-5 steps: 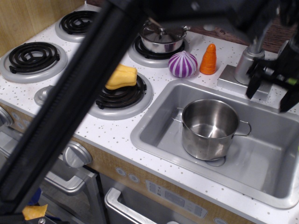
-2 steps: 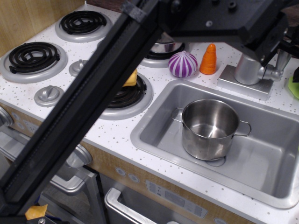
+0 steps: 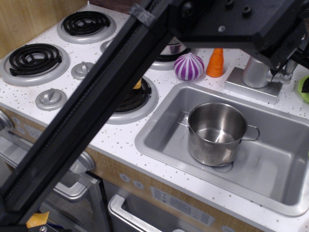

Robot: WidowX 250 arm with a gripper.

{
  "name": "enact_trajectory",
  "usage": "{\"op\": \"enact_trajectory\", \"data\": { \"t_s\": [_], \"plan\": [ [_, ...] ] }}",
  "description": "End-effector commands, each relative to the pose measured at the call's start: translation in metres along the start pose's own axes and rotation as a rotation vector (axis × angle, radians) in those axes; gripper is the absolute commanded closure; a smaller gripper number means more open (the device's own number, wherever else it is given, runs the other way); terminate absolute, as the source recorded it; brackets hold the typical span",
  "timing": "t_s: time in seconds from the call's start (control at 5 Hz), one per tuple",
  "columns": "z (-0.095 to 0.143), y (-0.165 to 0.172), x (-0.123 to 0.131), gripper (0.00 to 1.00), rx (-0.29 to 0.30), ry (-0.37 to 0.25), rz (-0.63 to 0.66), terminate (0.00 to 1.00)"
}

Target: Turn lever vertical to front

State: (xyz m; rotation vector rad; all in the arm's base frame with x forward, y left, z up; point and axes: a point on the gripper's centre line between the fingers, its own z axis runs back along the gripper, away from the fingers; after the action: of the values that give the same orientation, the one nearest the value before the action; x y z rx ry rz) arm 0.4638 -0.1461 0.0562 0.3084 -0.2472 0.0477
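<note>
Look to the 2 o'clock corner of your view: the lever (image 3: 287, 76) is a short, stubby silver-grey nub with a rounded end, jutting sideways off the right flank of the cylindrical faucet column (image 3: 256, 72), which stands on a flat grey base plate (image 3: 248, 86) just behind the sink (image 3: 159, 137). Only a small part of the lever shows, because the black arm (image 3: 96, 111) sweeps across from 7 o'clock to 1 o'clock and its end block hangs directly over the faucet. The gripper (image 3: 285, 65) sits right above the lever, but its fingers are hidden in that dark mass, so you cannot tell whether they are apart or together, nor whether they touch the lever. In the sink basin a steel pot (image 3: 216, 133) stands upright, well apart from the lever. At 12 o'clock, just left of the column, an orange carrot (image 3: 215, 63) and a purple striped onion (image 3: 189, 66) sit side by side.
</note>
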Motion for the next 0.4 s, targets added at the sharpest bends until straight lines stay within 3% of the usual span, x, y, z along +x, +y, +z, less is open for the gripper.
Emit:
{"op": "enact_trajectory", "data": {
  "t_s": [0.0,0.2],
  "plan": [
    [0.0513,0.024,0.0328,0.0,-0.023,-0.153,0.035,0.0],
    [0.0557,0.0285,0.0374,0.0,-0.006,-0.165,0.036,0.0]
  ]
}}
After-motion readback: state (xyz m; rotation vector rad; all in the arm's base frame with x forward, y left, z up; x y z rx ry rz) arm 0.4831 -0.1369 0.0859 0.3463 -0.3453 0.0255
